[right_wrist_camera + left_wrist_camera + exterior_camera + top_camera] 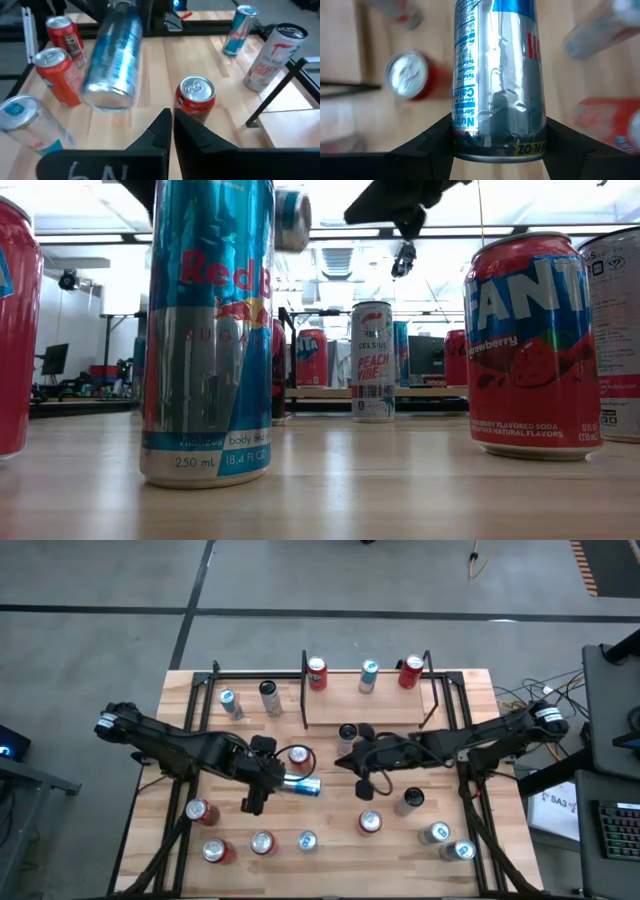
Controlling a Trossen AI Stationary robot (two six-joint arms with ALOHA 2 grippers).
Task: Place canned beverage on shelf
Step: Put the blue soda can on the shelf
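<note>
Red Bull can point(303, 785), the slim blue-and-silver one, lies on its side in your left gripper point(272, 780), lifted off the wooden table point(330, 850) near its middle. Your left wrist view shows the two dark fingers point(432, 142) clamped on either side of the can's lower end, its nutrition print facing the camera. In the right wrist view the same can hangs tilted in the air above the tabletop (it touches nothing below it).

Just beside the held can stands a red can point(298, 755), upright, top showing. Your shelf point(365, 705) sits at the far side of the table, between black side rails, and already carries three upright cans: a red one point(317, 673), a blue-and-silver one point(369, 676) and another red one point(410, 671). The held can is well apart from the shelf, nearer you than its front edge.

Your right gripper point(362, 780) hovers near the table's centre, just in front of the shelf, its jaws pressed together with nothing between them; the right wrist view shows the fingers point(157, 132) meeting over a short red can point(195, 97).

More upright cans stand along the near edge, among them a tall Red Bull point(207, 330) and a Fanta strawberry can point(532, 345), both close in the low view.
</note>
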